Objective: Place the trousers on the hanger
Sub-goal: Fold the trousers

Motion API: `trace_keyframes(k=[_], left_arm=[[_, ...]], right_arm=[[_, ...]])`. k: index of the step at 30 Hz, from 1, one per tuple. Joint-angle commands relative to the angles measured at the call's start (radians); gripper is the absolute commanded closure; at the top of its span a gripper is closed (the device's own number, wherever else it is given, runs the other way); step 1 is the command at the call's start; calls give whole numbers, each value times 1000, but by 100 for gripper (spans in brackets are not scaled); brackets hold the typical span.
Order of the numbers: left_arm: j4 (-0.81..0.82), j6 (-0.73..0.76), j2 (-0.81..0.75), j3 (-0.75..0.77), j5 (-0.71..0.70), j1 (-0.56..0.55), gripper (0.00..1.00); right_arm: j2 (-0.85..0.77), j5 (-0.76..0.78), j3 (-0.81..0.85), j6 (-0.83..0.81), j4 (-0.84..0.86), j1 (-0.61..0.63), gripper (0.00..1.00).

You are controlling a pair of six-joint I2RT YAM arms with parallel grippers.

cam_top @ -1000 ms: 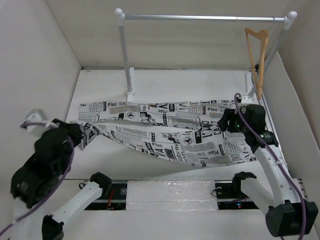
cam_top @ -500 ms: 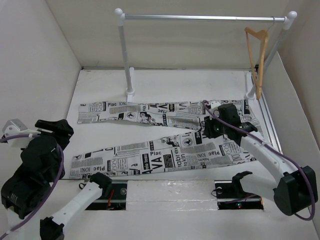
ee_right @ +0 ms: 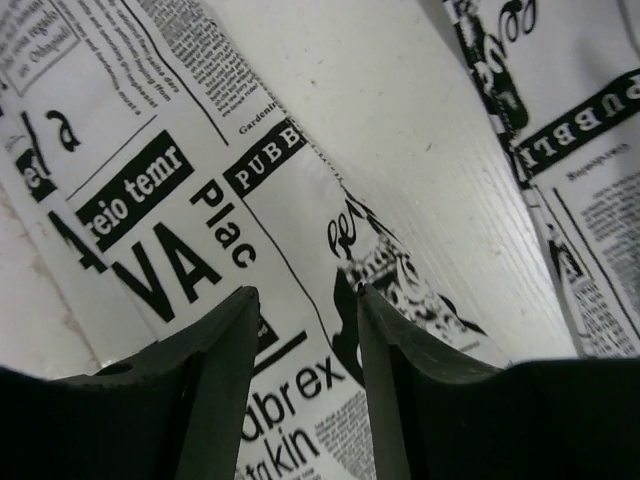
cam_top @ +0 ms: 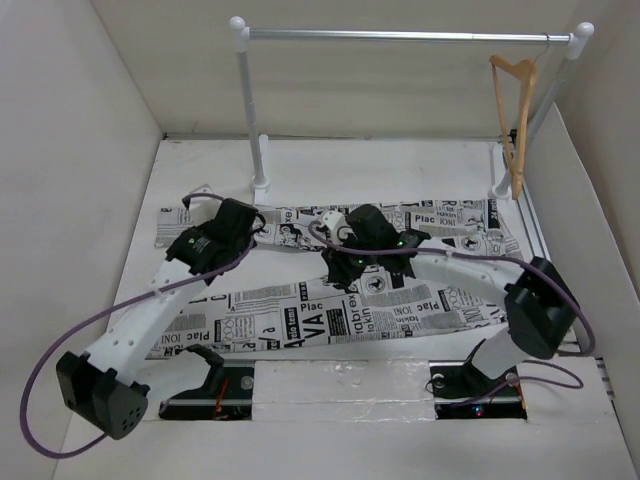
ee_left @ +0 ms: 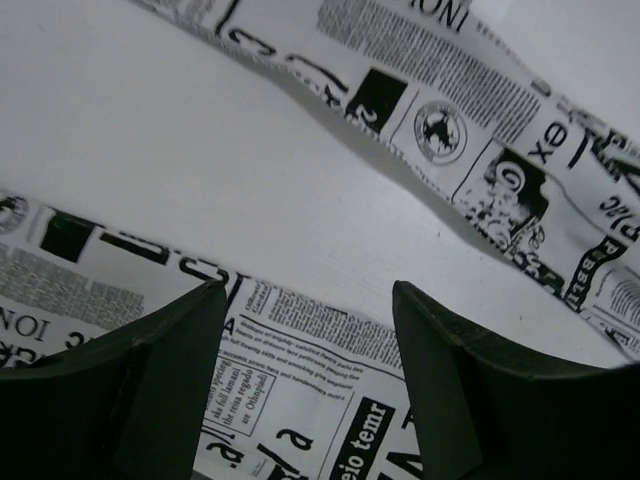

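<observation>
The newsprint trousers (cam_top: 400, 300) lie flat on the table, waist at the right, two legs spread leftward in a V. They also show in the left wrist view (ee_left: 300, 400) and the right wrist view (ee_right: 150, 180). My left gripper (cam_top: 205, 262) is open and empty, hovering over the gap between the legs, near leg under its fingers (ee_left: 160, 370). My right gripper (cam_top: 340, 268) is open and empty above the near leg's upper edge, close to the crotch. The tan wooden hanger (cam_top: 515, 110) hangs by its hook at the right end of the rail.
A silver rail (cam_top: 400, 35) on white posts (cam_top: 250, 110) stands at the back of the table. White walls close in the left, right and back. A foam strip (cam_top: 340, 378) and the arm bases line the near edge.
Both grippers have let go of the trousers, which dropped flat. The left arm swung from the far left to the middle; the right moved leftward from the waist to the crotch.
</observation>
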Motion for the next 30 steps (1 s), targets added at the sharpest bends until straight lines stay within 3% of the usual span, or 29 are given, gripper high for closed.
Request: trace_keyframes(k=[1,3,4,7,8,14,17,21,22,30], left_arm=[[122,-55,-8,-52,129,1,40],[174,-74,6,-129,242,1,50],[188,-109,6,-158,270,1,66],[275,-165,-49,-293,397,1,97],[292,-211,-69,-322,446,1,100],[493,-345,-157,-648,730,1,100],[513,-402,-194,-701,672,1,100],[530,-390,-134,-712,580,21,99],[535,-374,-79,-704,578,50,95],[644,-221,199,-574,563,191,94]], right_arm=[[87,-14,28,-9,77,16,50],[124,-21,0,3,93,6,55],[131,-21,-18,21,93,6,60],[166,-17,-49,41,172,6,71],[167,-11,-57,49,183,6,78],[230,-17,-97,74,261,-32,92],[261,-44,-100,118,339,-88,99],[284,-50,-87,160,378,-121,100],[287,-38,-80,179,395,-135,100],[293,-4,-41,227,395,-167,100]])
